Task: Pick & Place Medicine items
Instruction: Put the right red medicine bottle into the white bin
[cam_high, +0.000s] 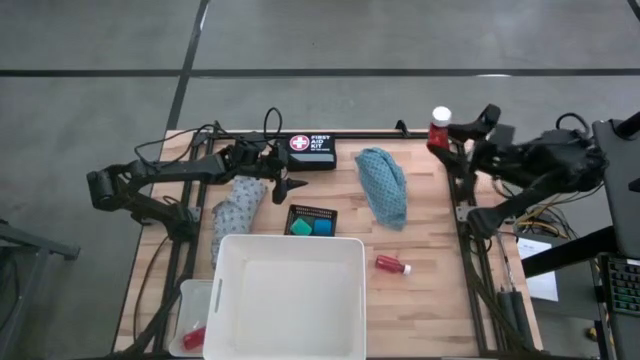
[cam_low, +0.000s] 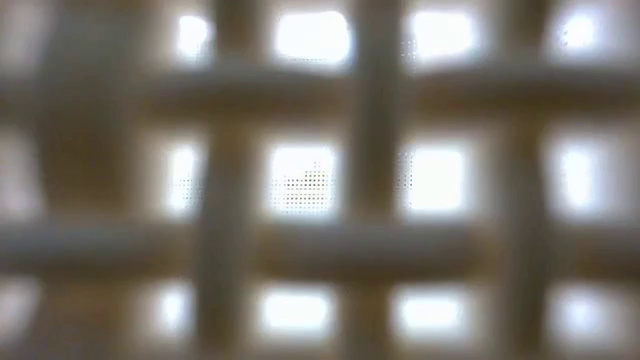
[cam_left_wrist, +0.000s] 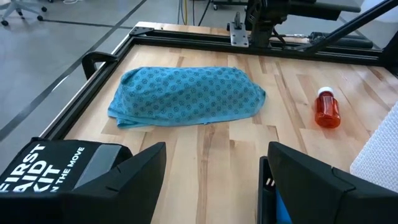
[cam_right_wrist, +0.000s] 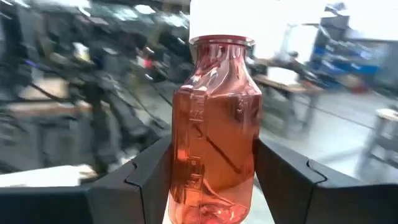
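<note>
My right gripper (cam_high: 447, 136) is shut on a red bottle with a white cap (cam_high: 439, 128) at the table's far right corner; the right wrist view shows the bottle (cam_right_wrist: 214, 143) close up. My left gripper (cam_high: 283, 186) is open over bare table to the right of the grey patterned cloth and touches nothing. Its wrist view looks past its fingers (cam_left_wrist: 214, 168) at the teal cloth (cam_left_wrist: 186, 96), which lies bunched on the table, and at a second red bottle (cam_left_wrist: 328, 109) lying on its side. Blue and green tubs (cam_high: 311, 228) sit in the black mesh tray. My right gripper pinches the red bottle by the lower body (cam_right_wrist: 186, 180) between its two fingers (cam_right_wrist: 283, 174), one on each side. The fingers come level from the table's right side. The bottle stands upright with its white cap (cam_high: 441, 115) on top, and looks lifted clear of the table.
A big white tub (cam_high: 226, 300) fills the near middle of the table. A black first aid kit (cam_high: 312, 150) lies at the far edge. A small clear container at the near left holds another red bottle (cam_high: 194, 338). A blurred mesh fills the low view (cam_low: 320, 180).
</note>
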